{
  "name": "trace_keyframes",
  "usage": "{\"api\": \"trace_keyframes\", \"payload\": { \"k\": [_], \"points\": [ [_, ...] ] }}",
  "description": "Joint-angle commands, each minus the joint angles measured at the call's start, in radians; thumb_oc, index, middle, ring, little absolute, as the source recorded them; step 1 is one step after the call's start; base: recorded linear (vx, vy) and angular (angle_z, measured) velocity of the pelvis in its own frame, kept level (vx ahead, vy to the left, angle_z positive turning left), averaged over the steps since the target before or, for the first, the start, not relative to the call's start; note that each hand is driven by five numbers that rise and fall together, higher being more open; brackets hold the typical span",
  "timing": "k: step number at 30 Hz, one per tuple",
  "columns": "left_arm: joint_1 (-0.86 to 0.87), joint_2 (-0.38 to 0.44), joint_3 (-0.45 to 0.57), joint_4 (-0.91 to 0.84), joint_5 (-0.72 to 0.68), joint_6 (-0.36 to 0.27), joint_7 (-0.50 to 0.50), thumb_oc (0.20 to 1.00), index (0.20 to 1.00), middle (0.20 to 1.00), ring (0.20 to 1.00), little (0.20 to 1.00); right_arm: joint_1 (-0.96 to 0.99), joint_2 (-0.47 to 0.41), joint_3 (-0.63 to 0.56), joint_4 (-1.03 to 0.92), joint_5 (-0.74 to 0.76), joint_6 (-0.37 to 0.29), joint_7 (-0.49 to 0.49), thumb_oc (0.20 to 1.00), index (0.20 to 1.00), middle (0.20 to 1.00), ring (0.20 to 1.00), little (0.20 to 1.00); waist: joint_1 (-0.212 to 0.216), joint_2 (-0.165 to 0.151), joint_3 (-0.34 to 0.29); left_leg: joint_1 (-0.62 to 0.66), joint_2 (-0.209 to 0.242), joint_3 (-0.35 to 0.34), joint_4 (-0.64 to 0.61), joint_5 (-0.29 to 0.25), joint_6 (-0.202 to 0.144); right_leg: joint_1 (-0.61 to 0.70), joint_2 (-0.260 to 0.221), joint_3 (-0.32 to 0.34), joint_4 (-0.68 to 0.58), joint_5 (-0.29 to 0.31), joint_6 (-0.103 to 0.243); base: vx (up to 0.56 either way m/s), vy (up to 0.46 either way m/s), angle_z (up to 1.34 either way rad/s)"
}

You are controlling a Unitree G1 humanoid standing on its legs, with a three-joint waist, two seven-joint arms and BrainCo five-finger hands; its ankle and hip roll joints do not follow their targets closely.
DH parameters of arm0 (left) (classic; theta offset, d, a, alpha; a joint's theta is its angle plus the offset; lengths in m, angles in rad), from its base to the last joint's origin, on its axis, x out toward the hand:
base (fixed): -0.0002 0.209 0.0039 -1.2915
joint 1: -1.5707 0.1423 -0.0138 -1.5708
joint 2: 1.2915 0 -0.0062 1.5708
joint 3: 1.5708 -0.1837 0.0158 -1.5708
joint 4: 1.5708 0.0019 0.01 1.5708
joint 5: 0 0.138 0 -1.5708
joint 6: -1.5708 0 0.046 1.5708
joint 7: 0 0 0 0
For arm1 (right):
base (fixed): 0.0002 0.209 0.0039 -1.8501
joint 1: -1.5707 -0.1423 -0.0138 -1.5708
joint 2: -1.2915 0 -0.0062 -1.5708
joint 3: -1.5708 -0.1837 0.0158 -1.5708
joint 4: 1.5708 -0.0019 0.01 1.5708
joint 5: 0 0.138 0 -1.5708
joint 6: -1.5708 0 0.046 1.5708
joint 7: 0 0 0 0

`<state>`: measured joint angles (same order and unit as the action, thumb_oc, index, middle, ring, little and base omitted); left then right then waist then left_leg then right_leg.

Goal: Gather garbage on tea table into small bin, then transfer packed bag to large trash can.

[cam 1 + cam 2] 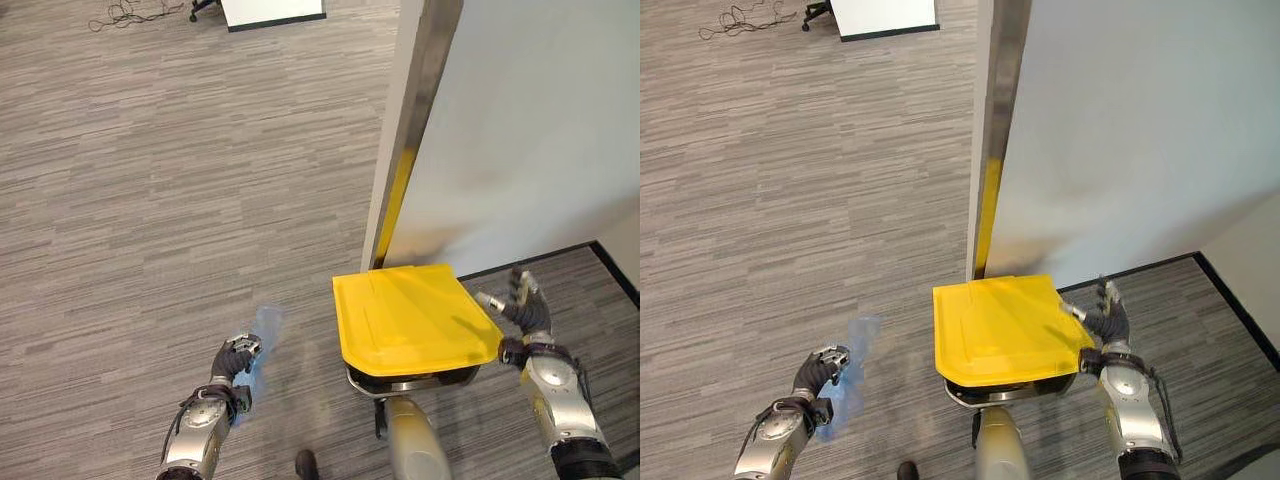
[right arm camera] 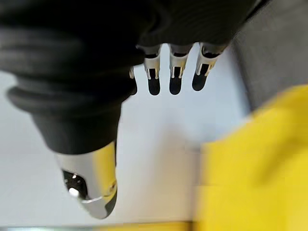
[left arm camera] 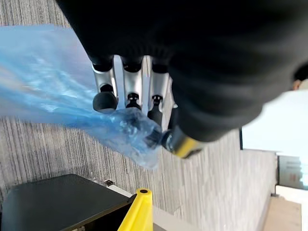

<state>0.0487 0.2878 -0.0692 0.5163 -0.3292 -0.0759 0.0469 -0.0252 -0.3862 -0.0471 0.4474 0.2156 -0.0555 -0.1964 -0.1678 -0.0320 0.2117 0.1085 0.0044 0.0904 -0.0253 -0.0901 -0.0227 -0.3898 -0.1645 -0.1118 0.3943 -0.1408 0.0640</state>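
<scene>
Near left, the left hand [image 1: 235,357] is clenched around the gathered neck of a translucent blue plastic bag [image 1: 265,330]; in the left wrist view the bunched film is pinched between the dark fingertips [image 3: 106,101] and the thumb, with the rest of the bag billowing out beyond the hand over the grey striped carpet floor [image 1: 150,200]. Near right, the right hand [image 1: 1105,320] is released, fingers straight and spread, at the right edge of the yellow flat lid [image 1: 410,315] of the large trash can; whether it touches the lid cannot be told. The bag is well left of the can, outside it. Behind the can stands a pale grey wall panel [image 1: 530,130].
</scene>
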Motion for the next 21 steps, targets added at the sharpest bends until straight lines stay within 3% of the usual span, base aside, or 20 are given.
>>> {"api": "trace_keyframes", "payload": {
  "k": [1, 9, 12, 14, 19, 21],
  "points": [
    [-0.007, 0.035, 0.013, -0.053, 0.007, -0.046, 0.008, 0.200, 0.200, 0.200, 0.200, 0.200, -0.026, 0.018, 0.010, 0.026, 0.001, -0.003, -0.025, 1.000, 1.000, 1.000, 1.000, 1.000, 0.005, -0.011, -0.015, 0.157, -0.102, 0.006, 0.056, -0.261, 0.042, -0.021, 0.035, -0.025, -0.407, 0.387, 0.120, 0.00, 0.000, 0.00],
    [-0.009, 0.027, 0.005, -0.044, -0.002, -0.047, 0.020, 0.200, 0.200, 0.200, 0.200, 0.200, -0.017, 0.085, -0.002, 0.264, 0.044, 0.027, -0.048, 1.000, 1.000, 1.000, 1.000, 1.000, 0.005, -0.006, -0.018, 0.162, -0.101, -0.006, 0.060, -0.271, 0.046, -0.017, 0.030, -0.034, -0.401, 0.383, 0.116, 0.01, 0.001, -0.01],
    [-0.014, 0.025, -0.007, -0.032, 0.000, -0.042, 0.011, 0.200, 0.200, 0.200, 0.200, 0.200, -0.028, 0.112, 0.020, 0.355, 0.120, 0.042, -0.006, 1.000, 1.000, 1.000, 1.000, 1.000, 0.008, -0.004, -0.021, 0.162, -0.099, -0.009, 0.059, -0.270, 0.044, -0.015, 0.028, -0.037, -0.403, 0.383, 0.116, 0.03, 0.006, 0.06],
    [-0.015, 0.021, -0.018, -0.020, -0.003, -0.037, 0.002, 0.200, 0.200, 0.200, 0.200, 0.200, -0.030, 0.152, 0.032, 0.391, 0.269, 0.046, 0.040, 1.000, 1.000, 1.000, 1.000, 1.000, 0.010, -0.002, -0.025, 0.165, -0.099, -0.010, 0.056, -0.270, 0.042, -0.014, 0.027, -0.039, -0.405, 0.384, 0.117, 0.01, 0.003, 0.03],
    [-0.017, 0.019, -0.034, -0.016, -0.005, -0.031, -0.009, 0.200, 0.200, 0.200, 0.200, 0.200, -0.039, 0.189, 0.079, 0.350, 0.437, 0.042, 0.097, 1.000, 1.000, 1.000, 1.000, 1.000, 0.015, -0.001, -0.031, 0.167, -0.100, -0.008, 0.053, -0.267, 0.039, -0.010, 0.026, -0.039, -0.409, 0.386, 0.117, 0.01, 0.007, 0.06],
    [-0.022, 0.018, -0.034, -0.026, -0.003, -0.030, -0.011, 0.200, 0.200, 0.200, 0.200, 0.200, -0.041, 0.176, 0.140, 0.211, 0.503, 0.028, 0.149, 1.000, 1.000, 1.000, 1.000, 1.000, 0.017, -0.006, -0.030, 0.167, -0.101, -0.006, 0.055, -0.263, 0.037, -0.006, 0.024, -0.039, -0.412, 0.389, 0.119, 0.00, 0.000, 0.00]
  ]
}}
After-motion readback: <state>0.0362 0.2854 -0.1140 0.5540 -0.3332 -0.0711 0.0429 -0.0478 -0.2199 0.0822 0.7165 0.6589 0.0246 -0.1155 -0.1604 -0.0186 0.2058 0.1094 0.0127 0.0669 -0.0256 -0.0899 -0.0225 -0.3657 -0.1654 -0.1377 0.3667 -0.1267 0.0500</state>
